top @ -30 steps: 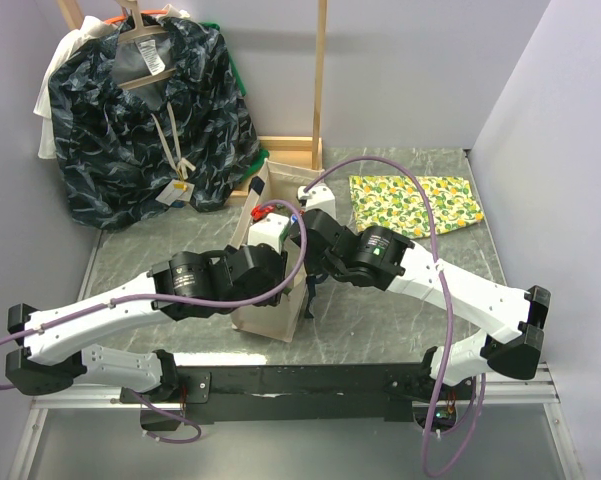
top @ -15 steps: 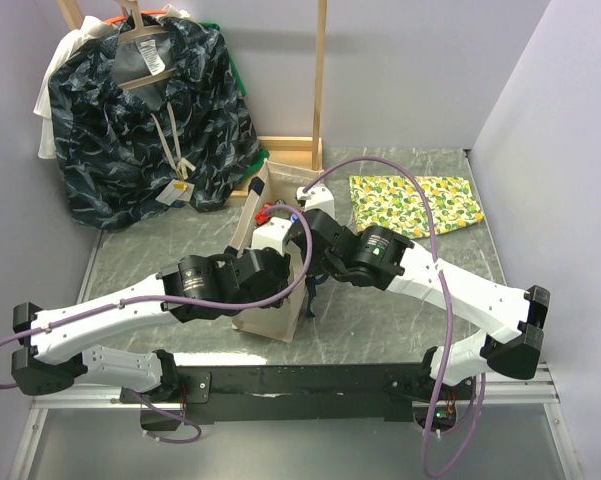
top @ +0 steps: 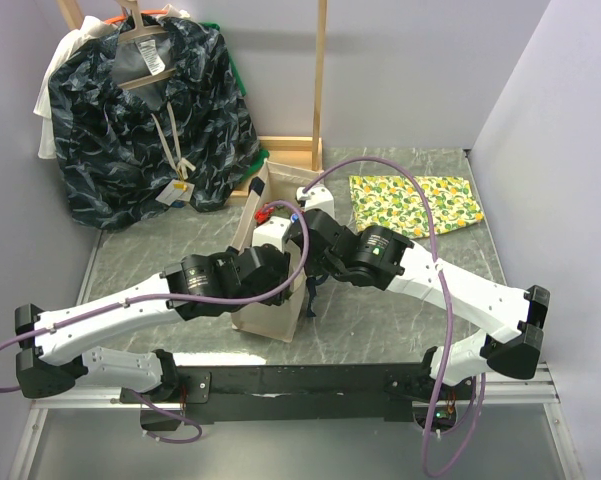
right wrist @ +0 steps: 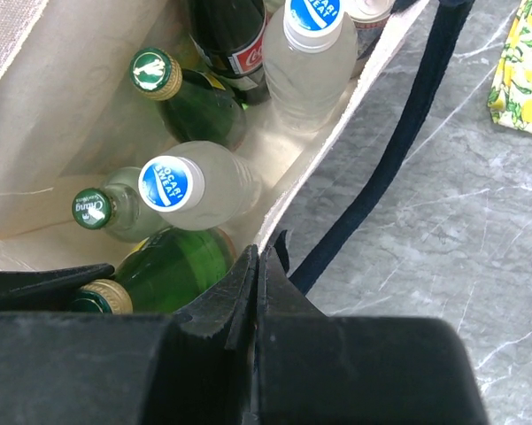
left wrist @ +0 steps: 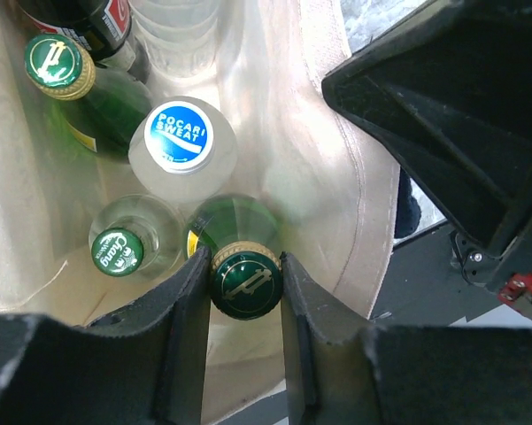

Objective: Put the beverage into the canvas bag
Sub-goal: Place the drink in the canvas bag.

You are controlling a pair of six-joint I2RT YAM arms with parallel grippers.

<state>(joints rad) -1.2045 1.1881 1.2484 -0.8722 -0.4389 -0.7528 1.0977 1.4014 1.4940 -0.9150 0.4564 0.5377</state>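
Observation:
The beige canvas bag [top: 270,322] stands upright mid-table between my two arms. My left gripper [left wrist: 245,266] reaches down into its open top and is shut on the gold-rimmed cap of a green glass bottle [left wrist: 239,221], which stands in the near corner of the bag [left wrist: 288,133]. My right gripper [right wrist: 261,252] is shut on the bag's rim [right wrist: 336,106] at the right side, next to the black strap [right wrist: 398,142]. The same green bottle [right wrist: 173,266] shows just inside that wall.
Inside the bag stand a Pocari Sweat bottle [left wrist: 181,146], a Chang bottle [left wrist: 117,251], another green bottle [left wrist: 57,66] and a dark cola bottle [left wrist: 97,18]. A dark blue patterned garment [top: 140,110] hangs at back left; a lemon-print cloth [top: 415,203] lies at back right.
My left arm has barely moved over the bag. The right arm and the bag have stayed in place.

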